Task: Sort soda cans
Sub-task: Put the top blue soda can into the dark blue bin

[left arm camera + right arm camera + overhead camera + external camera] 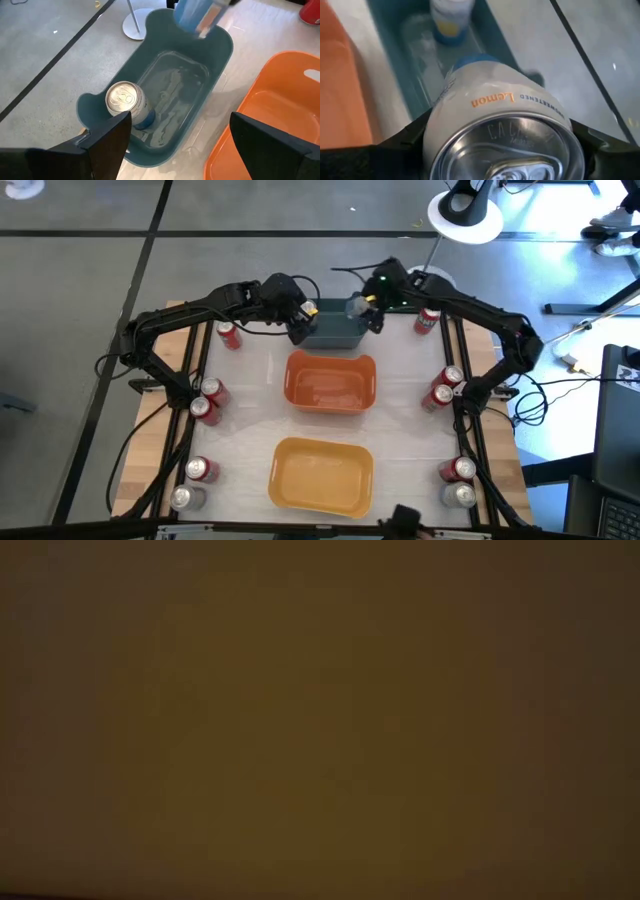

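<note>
A teal bin (338, 332) stands at the table's far middle. My left gripper (300, 326) hangs open over its left end. In the left wrist view the open fingers (107, 140) stand apart above a white-and-blue soda can (126, 102), which stands upright on the bin floor (175, 95). My right gripper (368, 308) is shut on a second pale can (357, 307) over the bin's right end. This can shows blurred in the left wrist view (199, 12). Red and silver cans stand along both table sides. My right gripper (502, 150) pinches the pale soda can by its side wall near the top rim (445, 145), one finger (402, 142) on either side. The can is lifted clear and tilted. Its lid (515, 155) faces the wrist and its blue base (470, 61) points down at the teal bin.
An orange bin (330, 382) and a yellow bin (320, 475) stand in the table's middle, nearer than the teal one. Cans stand at the left (212, 390), (200, 470), (228, 334) and right (443, 388), (458, 470), (427, 319). The low view is dark and shows nothing.
</note>
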